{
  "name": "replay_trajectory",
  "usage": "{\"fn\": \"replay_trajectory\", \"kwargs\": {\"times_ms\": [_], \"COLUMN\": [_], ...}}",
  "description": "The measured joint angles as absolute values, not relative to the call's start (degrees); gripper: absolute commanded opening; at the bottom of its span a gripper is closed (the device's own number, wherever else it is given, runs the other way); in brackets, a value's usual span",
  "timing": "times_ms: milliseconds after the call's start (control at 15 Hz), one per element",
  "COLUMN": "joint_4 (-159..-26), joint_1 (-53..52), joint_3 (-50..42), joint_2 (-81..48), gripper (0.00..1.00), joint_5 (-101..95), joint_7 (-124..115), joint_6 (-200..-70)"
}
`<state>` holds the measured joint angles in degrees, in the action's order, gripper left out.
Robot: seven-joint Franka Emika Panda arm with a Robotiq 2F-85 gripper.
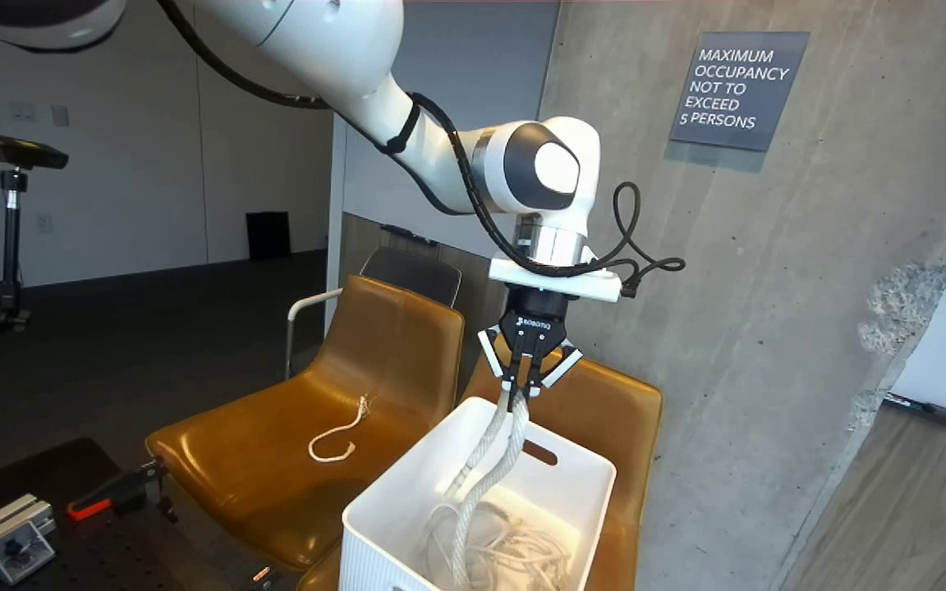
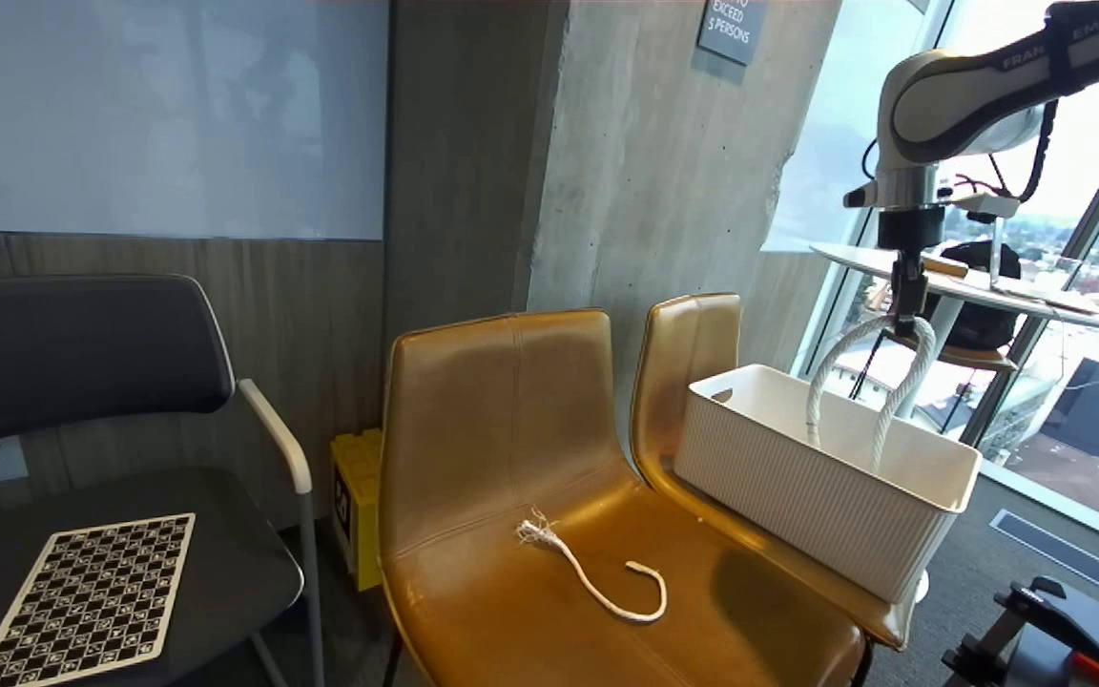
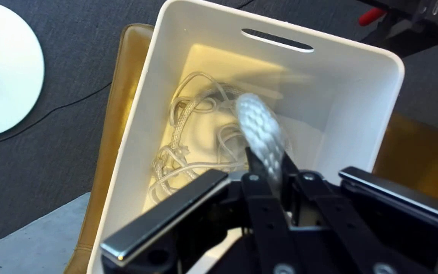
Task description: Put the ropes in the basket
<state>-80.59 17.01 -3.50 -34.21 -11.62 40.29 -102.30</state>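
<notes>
White plastic basket (image 2: 798, 496) directly below, operator, and your gripper (image 1: 517, 394) has the thick braided rope (image 3: 259, 127) pinched above it, both strands hanging inside! Thinner cords (image 1: 534, 556) lie tangled on the basket's floor, possibly touching those strands, while the short frayed rope (image 2: 640, 618) sits outside the basket, on the neighbouring brown chair (image 2: 502, 410).

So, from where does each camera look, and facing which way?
An exterior view: raised, facing down into the white rectangular plastic bin, toward a grey concrete wall; white arm, black gripper show.
An exterior view: above seat height, facing mustard-brown leathery chairs; arm, gripper at right.
Wrist view: wrist-mounted, facing down into the bin; gripper only.
Both exterior views share a short cream rope on a chair.
</notes>
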Motion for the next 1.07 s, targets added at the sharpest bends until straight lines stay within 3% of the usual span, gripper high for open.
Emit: {"fn": "replay_trajectory", "kwargs": {"times_ms": [200,600,1067], "joint_4": [-79.8,-82.0,-103.6], "joint_1": [18.1,17.3,9.4], "joint_3": [-3.5,-3.1,-1.8], "joint_2": [-34.2,-32.7,-25.1], "gripper": [0.51,0.96,1.0], "joint_5": [-6.0,-3.2,-5.0], "joint_7": [40.1,38.6,32.6], "joint_6": [-102.3,-107.2,-129.9]}}
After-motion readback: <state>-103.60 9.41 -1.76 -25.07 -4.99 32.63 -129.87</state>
